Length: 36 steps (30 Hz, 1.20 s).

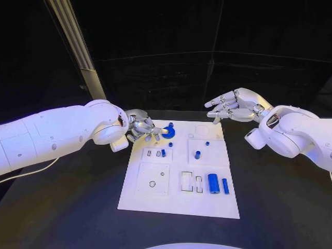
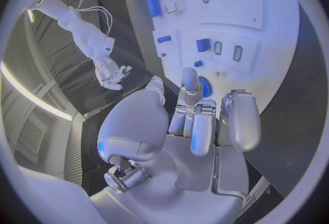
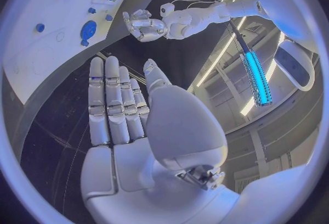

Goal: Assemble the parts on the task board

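Both hands empty: left hand fingers apart over task board; right hand spread.

You are looking at a robot test lab. A black table holds a white task board, dark curtains hang all around, and long tube lights glow overhead.

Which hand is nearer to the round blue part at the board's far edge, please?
Left. The left hand hovers right beside the round blue part; the right hand hangs open beyond the board's far right corner.
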Available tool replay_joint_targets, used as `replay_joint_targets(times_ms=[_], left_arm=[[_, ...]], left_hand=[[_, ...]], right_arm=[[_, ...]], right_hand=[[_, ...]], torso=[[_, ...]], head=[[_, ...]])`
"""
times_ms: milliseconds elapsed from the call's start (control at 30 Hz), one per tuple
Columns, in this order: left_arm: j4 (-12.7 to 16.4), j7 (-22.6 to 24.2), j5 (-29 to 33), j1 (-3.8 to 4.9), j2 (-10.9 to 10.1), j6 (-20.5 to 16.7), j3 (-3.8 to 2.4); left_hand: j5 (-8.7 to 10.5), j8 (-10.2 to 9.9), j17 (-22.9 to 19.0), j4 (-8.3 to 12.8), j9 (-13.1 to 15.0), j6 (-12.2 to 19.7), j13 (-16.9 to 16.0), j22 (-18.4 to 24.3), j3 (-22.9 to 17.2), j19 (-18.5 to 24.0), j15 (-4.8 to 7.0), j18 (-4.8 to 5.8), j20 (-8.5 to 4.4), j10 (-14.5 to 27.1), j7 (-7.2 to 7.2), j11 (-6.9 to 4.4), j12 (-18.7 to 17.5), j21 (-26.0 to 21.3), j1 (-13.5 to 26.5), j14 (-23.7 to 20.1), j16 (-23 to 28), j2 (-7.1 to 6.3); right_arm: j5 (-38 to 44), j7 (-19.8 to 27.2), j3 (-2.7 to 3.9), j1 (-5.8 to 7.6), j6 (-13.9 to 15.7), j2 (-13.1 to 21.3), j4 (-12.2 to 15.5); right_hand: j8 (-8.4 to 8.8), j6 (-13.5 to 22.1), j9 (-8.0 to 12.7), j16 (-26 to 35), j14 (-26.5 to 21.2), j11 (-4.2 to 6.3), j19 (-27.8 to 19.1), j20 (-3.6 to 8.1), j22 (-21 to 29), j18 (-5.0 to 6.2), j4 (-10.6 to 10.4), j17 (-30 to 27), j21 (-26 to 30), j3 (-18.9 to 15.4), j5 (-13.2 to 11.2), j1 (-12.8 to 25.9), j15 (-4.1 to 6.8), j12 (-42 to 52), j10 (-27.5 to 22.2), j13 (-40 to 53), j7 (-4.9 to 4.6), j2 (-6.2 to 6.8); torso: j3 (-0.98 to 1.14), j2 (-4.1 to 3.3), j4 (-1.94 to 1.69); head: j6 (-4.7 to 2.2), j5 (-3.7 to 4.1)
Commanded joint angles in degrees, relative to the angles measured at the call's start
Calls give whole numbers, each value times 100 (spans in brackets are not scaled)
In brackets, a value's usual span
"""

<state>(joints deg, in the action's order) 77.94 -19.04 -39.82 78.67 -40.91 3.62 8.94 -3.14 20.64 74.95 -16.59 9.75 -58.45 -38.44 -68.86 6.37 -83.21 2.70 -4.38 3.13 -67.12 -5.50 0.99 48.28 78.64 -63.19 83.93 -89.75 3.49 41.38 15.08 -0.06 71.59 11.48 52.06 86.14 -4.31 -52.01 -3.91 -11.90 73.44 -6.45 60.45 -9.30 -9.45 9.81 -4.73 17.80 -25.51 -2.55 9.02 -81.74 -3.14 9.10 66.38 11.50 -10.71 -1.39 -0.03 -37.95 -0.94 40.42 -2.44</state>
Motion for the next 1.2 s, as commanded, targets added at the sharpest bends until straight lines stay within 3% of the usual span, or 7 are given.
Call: replay_joint_targets(times_ms=[33, 167, 300, 400, 733, 1200], left_arm=[[-108, -973, -758, 64, 174, 731, 79], [-255, -1137, -726, 100, 424, 850, 153], [-360, -1240, -712, 112, 588, 854, 180], [-449, -1328, -707, 117, 710, 868, 190], [-655, -1581, -797, 119, 968, 936, 208], [-802, -1755, -828, 117, 1126, 1182, 224]], left_hand=[[19, 265, 1505, -10, 177, -23, -631, -200, 182, -78, 65, 82, -26, -206, 75, -51, 600, 116, 58, 607, -25, 14], [30, 698, 1505, -21, 531, 50, -1338, -410, 405, -126, 124, 114, -87, -387, 157, -116, 1266, 240, 30, 607, -25, 67], [44, 956, 1505, -1, 775, 157, -1538, -459, 534, -129, 136, 121, -100, -405, 184, -136, 1452, 268, -29, 607, -25, 65], [28, 1229, 1505, -2, 1068, 339, -1656, -501, 663, -129, 152, 127, -106, -389, 190, -159, 1565, 291, -81, 607, -25, 117], [29, 1369, 1505, 11, 1240, 454, -1714, -552, 759, -138, 146, 133, -110, -389, 198, -153, 1616, 316, -113, 607, -25, 120], [19, 1452, 1505, 36, 1363, 550, -1704, -562, 760, -135, 139, 133, -103, -357, 191, -146, 1609, 319, -247, 607, -25, 168]], right_arm=[[-485, 210, 3, 17, 9, -24, -44], [-491, 171, 3, 20, 53, -20, -73], [-493, 153, 2, 21, 82, -23, -101], [-494, 137, 2, 22, 90, -17, -108], [-495, 106, 1, 22, 66, -49, -144], [-495, 84, 1, 21, 34, -102, -177]], right_hand=[[-30, -59, 1, 172, 147, -19, 136, 8, 103, 72, 21, -106, 139, -5, 43, -53, 11, -76, 84, -215, -12, -23], [-8, -24, 6, 317, 164, -77, 170, -17, 183, 68, 39, -186, 264, -20, 81, -43, -30, -141, 20, -351, -83, -4], [-5, -11, 5, 414, 157, -98, 174, -40, 238, 67, 52, -239, 355, -33, 96, -32, -54, -160, -14, -427, -102, 6], [-2, -2, 6, 447, 155, -106, 176, -47, 258, 67, 57, -257, 387, -36, 104, -28, -61, -164, -27, -453, -107, 6], [4, 15, 7, 481, 164, -115, 186, -56, 281, 68, 58, -277, 425, -42, 126, -16, -69, -163, -34, -484, -119, 4], [10, 39, 8, 518, 184, -122, 209, -63, 307, 70, 54, -301, 466, -49, 174, 6, -75, -155, -34, -520, -130, -4]], torso=[[7, 29, 11], [8, 19, -9], [6, 16, 24], [9, 10, 16], [8, 12, 17], [3, 11, 13]], head=[[6, 4], [-4, 25], [21, -19], [25, -21], [71, -25], [107, -24]])
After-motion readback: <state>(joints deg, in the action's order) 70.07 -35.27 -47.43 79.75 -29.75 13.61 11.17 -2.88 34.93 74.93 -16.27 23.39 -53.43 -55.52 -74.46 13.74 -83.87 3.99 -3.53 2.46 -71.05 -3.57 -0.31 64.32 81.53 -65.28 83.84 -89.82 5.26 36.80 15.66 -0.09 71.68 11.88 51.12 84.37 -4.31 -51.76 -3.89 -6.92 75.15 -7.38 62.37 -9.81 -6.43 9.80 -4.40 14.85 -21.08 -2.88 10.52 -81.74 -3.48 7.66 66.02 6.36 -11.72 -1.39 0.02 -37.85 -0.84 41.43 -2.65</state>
